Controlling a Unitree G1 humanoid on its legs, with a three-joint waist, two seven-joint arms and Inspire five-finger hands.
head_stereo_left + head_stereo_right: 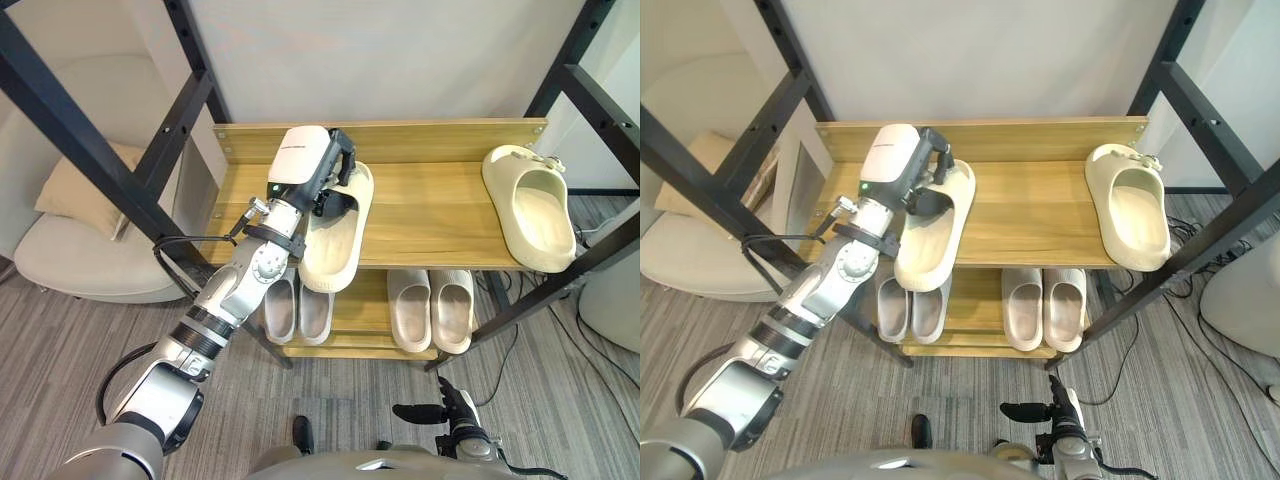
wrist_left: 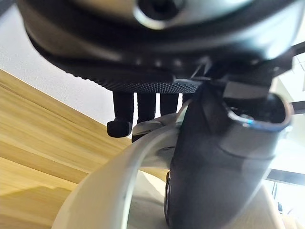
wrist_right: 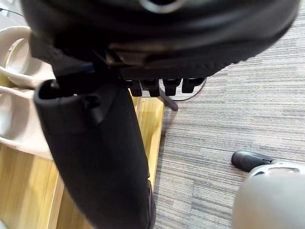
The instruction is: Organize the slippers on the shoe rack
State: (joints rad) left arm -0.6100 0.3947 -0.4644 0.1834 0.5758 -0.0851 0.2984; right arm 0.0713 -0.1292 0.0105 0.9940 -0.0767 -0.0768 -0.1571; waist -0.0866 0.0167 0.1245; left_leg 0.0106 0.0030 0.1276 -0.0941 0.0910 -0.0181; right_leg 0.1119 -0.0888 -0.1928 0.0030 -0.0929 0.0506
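So the left hand (image 1: 335, 165) was clenched round the rim of a cream slipper (image 1: 332, 250), fingers hooked over one side wall and the thumb down inside. That slipper sat on the top shelf of the wooden shoe rack (image 1: 440, 215), running from the hand towards the robot, with its near end poking out past the shelf's front edge. A second cream slipper (image 1: 530, 210) lay well off to the hand's right, at the far end of the same shelf. One shelf below the hand were a greyish pair (image 1: 297, 310) and, further right, a beige pair (image 1: 432, 308). The right hand (image 1: 450, 408) hung low over the floor (image 1: 560, 400), fingers relaxed, holding nothing.
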